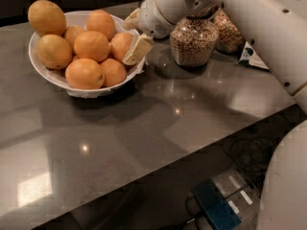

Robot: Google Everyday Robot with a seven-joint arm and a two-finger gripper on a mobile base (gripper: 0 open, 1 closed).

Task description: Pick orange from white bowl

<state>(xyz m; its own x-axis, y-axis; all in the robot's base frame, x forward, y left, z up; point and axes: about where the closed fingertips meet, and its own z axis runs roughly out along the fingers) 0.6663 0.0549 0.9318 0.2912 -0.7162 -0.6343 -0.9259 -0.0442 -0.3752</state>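
The white bowl (53, 75) stands at the back left of the grey counter, with several fruits heaped in it. Deep-orange oranges lie at its middle and front (91, 44); paler yellow-orange fruits sit at its left (46, 16). My gripper (133, 35) reaches in from the right over the bowl's right rim. Its two cream fingers (137, 50) stand on either side of the rightmost orange (120, 44). That orange still rests in the bowl among the others.
Two glass jars of cereal (194, 40) stand just right of the bowl, right under my arm (249, 18). A paper card (252, 56) lies behind them. The counter's front edge runs diagonally to the lower right, with cables and a blue box (216, 207) on the floor below.
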